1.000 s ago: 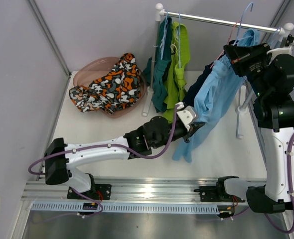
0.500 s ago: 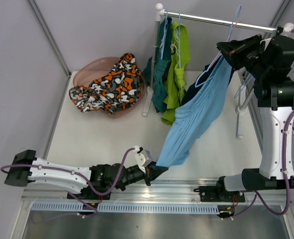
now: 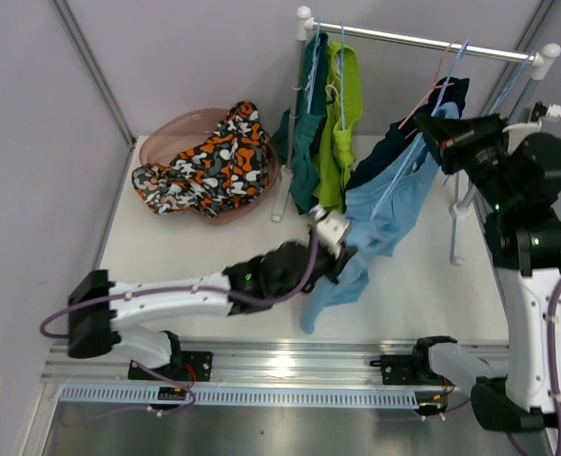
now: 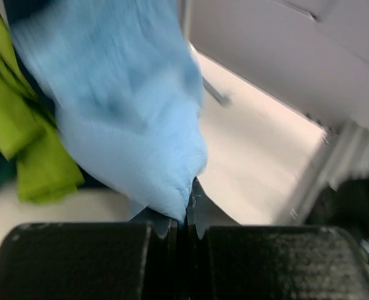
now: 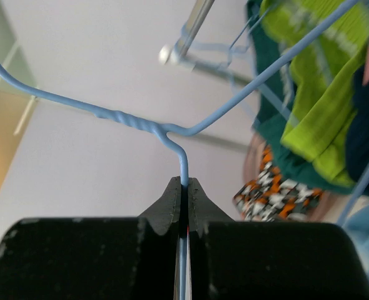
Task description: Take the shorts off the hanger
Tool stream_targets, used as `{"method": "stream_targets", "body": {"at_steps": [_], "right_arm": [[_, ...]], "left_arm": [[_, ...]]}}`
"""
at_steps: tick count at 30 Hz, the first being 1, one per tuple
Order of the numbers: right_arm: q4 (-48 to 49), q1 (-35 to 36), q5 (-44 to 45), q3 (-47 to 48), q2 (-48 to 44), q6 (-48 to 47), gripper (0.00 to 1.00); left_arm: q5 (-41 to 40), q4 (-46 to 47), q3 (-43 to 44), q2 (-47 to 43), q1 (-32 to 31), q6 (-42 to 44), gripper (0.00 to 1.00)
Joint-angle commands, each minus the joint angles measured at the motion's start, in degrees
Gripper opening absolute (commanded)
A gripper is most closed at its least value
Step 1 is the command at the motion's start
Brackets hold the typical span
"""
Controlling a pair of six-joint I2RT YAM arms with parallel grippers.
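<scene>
layout: basin (image 3: pixel 171 128) left of rack (image 3: pixel 404 38); shorts (image 3: pixel 214 161) in basin, overhanging its near rim

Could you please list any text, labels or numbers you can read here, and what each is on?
None can be read. The light blue shorts, lime green shorts, patterned shorts and blue hanger show no lettering. The left wrist view is blurred, and nothing legible shows elsewhere.

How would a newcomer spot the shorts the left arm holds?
Find the clothes rail at back right. Below its right half hang the light blue shorts, beside the navy pair. Only they are pale blue, pinched by the left fingers.
</scene>
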Motion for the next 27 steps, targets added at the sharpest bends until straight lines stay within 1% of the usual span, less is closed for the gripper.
{"method": "stream_targets", "body": {"at_steps": [1,2,3,4,5,7,8,9,10,11,12,13,14,15,16,17,18,20,21,22,23,24,25,27], "right_arm": [[9.6,3.8,1.1,-3.0,-7.1,3.8,0.0],[9.2,4.0,1.1,-3.0,-7.8,3.9,0.0],[8.7,4.0,0.6,-2.3,-8.4,4.2,0.0],[8.6,4.0,-0.1,-1.9,-8.5,5.0,0.0],[9.1,3.9,-0.9,-1.4,-8.4,5.4,0.0],[8.1,3.9,-2.4,1.5,-6.7,5.3,0.0],[7.1,3.9,-2.3,2.9,-5.9,3.6,0.0],[6.3,3.8,-1.8,4.2,-4.4,2.6,0.0],[4.9,2.7,-2.0,6.7,-3.4,1.6,0.0],[4.5,1.6,-2.7,7.8,-2.2,0.3,0.0],[4.5,0.0,-5.9,8.6,-1.1,0.3,0.0],[6.1,-3.4,-8.3,8.2,0.7,0.7,0.0],[7.8,-5.9,-10.4,7.3,1.5,1.5,0.0],[9.3,-7.4,-13.7,6.3,2.2,3.1,0.0],[12.0,-8.6,-14.7,5.4,3.4,3.6,0.0],[12.9,-10.6,-15.2,4.0,4.0,3.8,0.0],[13.3,-11.6,-16.2,3.8,4.7,3.7,0.0],[15.6,-13.3,-17.7,2.3,6.5,4.5,0.0],[16.2,-14.5,-19.1,1.7,7.0,5.2,0.0],[18.3,-14.8,-19.4,0.8,7.1,6.4,0.0],[19.3,-15.0,-19.6,0.0,7.2,6.7,0.0],[19.5,-15.4,-19.6,-0.9,7.3,6.6,0.0],[19.6,-15.7,-19.5,-1.2,7.3,6.1,0.0],[20.0,-16.7,-19.5,-2.4,7.3,5.7,0.0]], "left_arm": [[7.8,-10.2,17.9,10.0,6.9,3.4,0.0],[8.8,-12.5,28.9,16.3,9.4,3.6,0.0],[10.1,-14.0,32.3,19.4,10.4,3.6,0.0],[12.3,-18.2,35.3,22.0,11.2,3.5,0.0],[13.1,-20.0,43.3,26.7,12.0,3.6,0.0],[13.1,-24.7,46.6,29.4,12.2,3.1,0.0],[13.9,-25.1,46.7,28.5,12.1,2.5,0.0],[14.4,-24.2,42.4,26.5,12.0,1.9,0.0],[14.4,-20.0,35.8,23.8,11.6,0.4,0.0],[13.5,-18.0,32.2,20.7,11.0,-0.5,0.0],[13.5,-16.7,25.7,13.7,11.0,-1.8,0.0],[13.1,-17.6,21.4,10.1,10.9,-4.6,0.0],[10.5,-19.4,20.0,6.5,10.8,-5.5,0.0],[9.1,-21.3,17.6,-0.7,10.7,-6.2,0.0],[7.8,-25.2,16.9,-4.3,10.8,-5.8,0.0],[6.6,-26.5,16.5,-7.8,10.8,-4.8,0.0],[3.6,-29.8,16.5,-13.7,11.0,-2.5,0.0],[-0.3,-33.6,18.8,-17.6,11.7,0.1,0.0],[-3.1,-35.9,21.8,-18.5,12.2,1.2,0.0],[-4.2,-40.9,23.5,-19.1,13.0,3.0,0.0],[-4.9,-42.8,27.9,-19.1,14.9,3.9,0.0],[-4.7,-45.3,29.1,-18.8,16.2,5.5,0.0],[-4.3,-46.0,30.1,-18.1,19.3,6.2,0.0],[-2.2,-46.2,32.6,-16.9,23.6,7.4,0.0]]}}
